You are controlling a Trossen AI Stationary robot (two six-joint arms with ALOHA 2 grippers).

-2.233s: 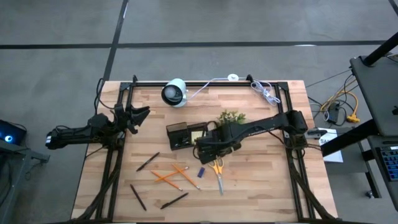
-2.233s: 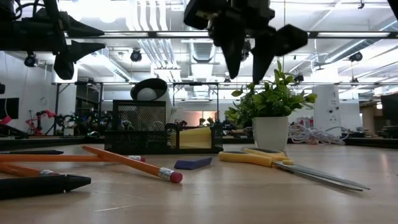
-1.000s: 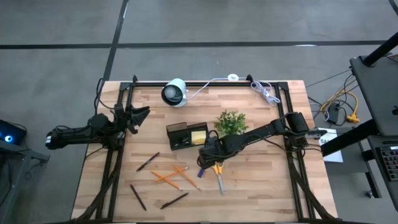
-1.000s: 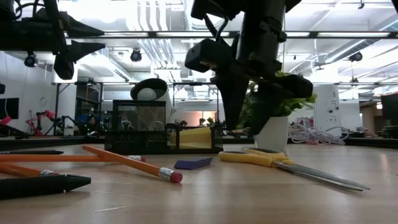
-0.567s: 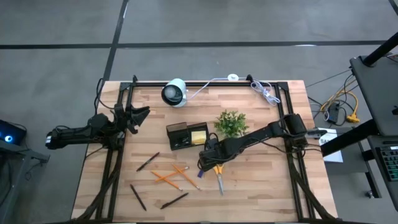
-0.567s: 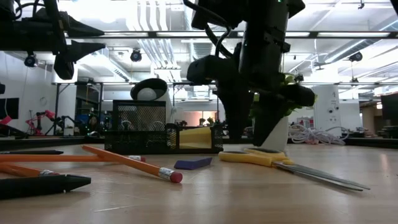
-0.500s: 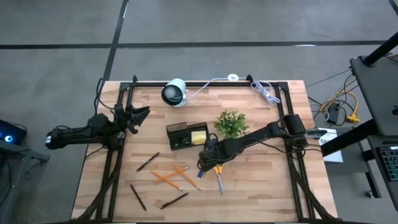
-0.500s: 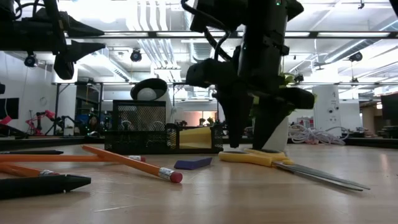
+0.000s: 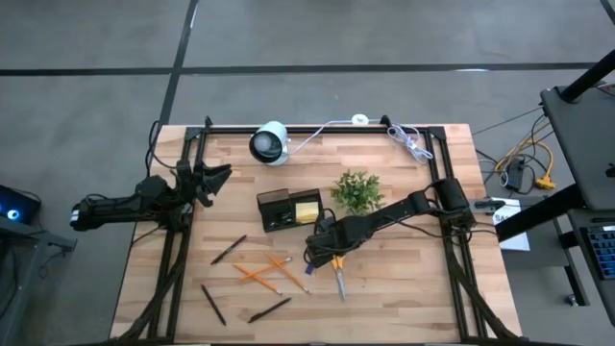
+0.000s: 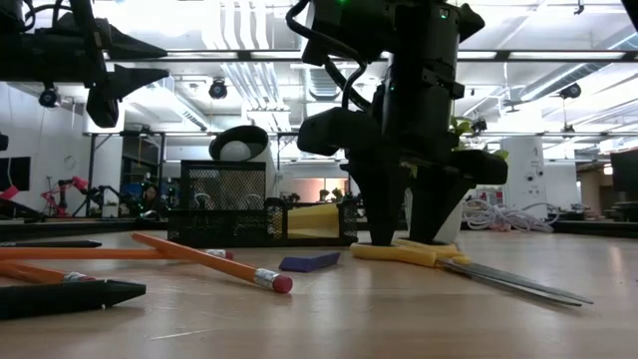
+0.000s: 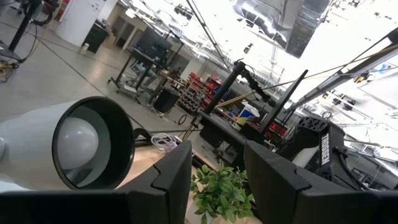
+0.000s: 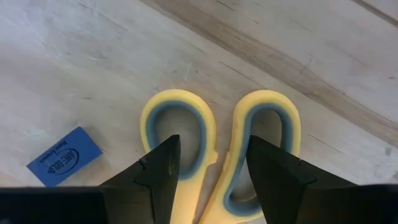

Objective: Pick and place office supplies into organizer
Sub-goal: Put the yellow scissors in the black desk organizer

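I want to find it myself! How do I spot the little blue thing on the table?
Start at the black organizer in the middle of the wooden table, then look just in front of it, towards the yellow-handled scissors. The small blue piece lies flat right beside the scissor handles. It is the only blue thing, with dark writing on it.

Setting: a robotics lab or workshop hall, not a home or office. Evidence: a wooden tabletop [image 9: 384, 288] boxed by a black metal frame [image 9: 317, 129] on a grey concrete floor [image 9: 96, 58], with exposed ceiling ducts [image 10: 239, 70] and strip lights high above the right arm's jaws. Further evidence: benches and racks of equipment [image 11: 205, 93] in the open hall well beyond the left arm's jaws, and loose cables [image 9: 527, 159] off the tabletop edge.
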